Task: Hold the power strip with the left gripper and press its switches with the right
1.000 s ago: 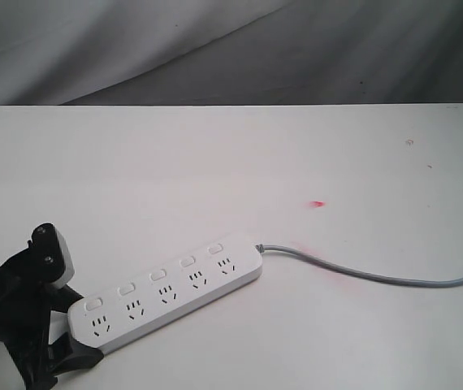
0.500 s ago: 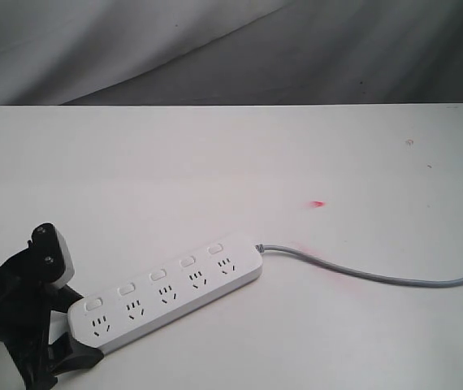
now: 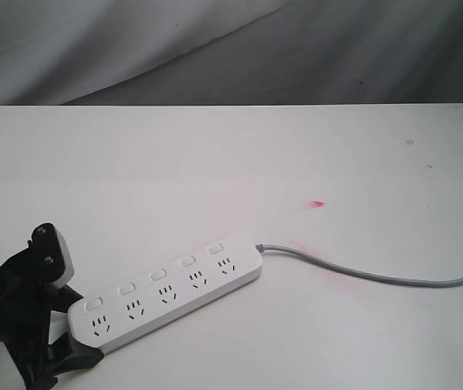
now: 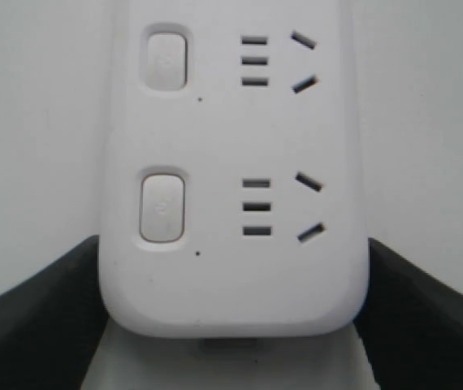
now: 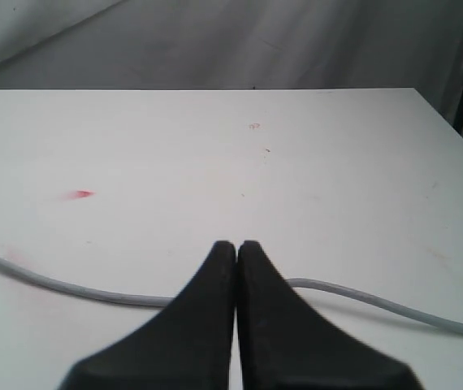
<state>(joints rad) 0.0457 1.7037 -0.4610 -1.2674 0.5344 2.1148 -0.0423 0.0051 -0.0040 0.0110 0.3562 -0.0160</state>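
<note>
Now, white power strip (image 3: pixel 166 291) lying near the table's (image 3: pixel 215 162) front left corner, left gripper (image 3: pixel 75 325) clamped on its rounded end, right gripper (image 5: pixel 236 248) closed and empty, held back from the grey cable (image 3: pixel 378 279).

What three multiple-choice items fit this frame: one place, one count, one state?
1. Where does the left gripper clamp the power strip? A) end away from its cable B) middle C) cable end
2. How many switches? A) three B) five C) seven
3. The right gripper is: A) wide open B) shut, empty C) shut on the cable
Key: 1A, its fingers flank the rounded end opposite the cable; 2B, five show in a row along the edge; 3B, its fingertips meet with nothing between.
</note>
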